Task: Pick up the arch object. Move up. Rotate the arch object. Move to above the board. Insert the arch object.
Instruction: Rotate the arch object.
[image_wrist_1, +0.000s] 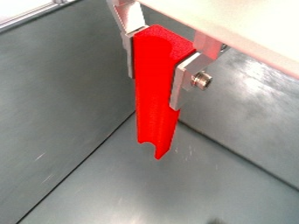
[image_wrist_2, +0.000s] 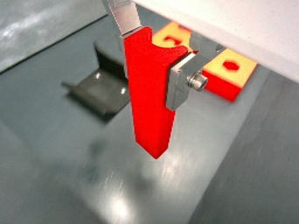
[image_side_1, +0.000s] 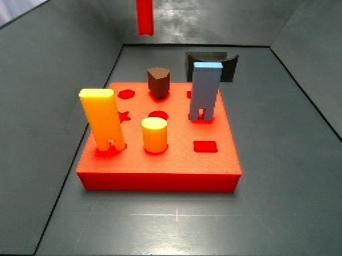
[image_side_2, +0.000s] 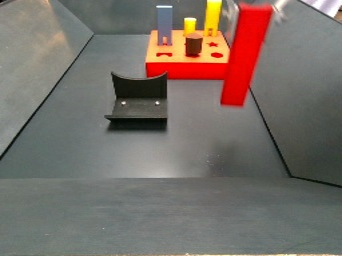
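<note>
Gripping the smooth, slim arch object (image_wrist_2: 149, 96): end effector (image_wrist_2: 156, 63).

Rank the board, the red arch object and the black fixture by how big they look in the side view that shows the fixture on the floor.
1. Arch object, held in the gripper; nearness to the camera inflates it.
2. Board, even though it is far back.
3. Fixture.

There are no words, numbers, labels or signs to read in any of the views. The pincer (image_wrist_1: 158, 72) is up in the air, closed on the arch object (image_wrist_1: 156, 96), and both are plain with nothing written on them.
</note>
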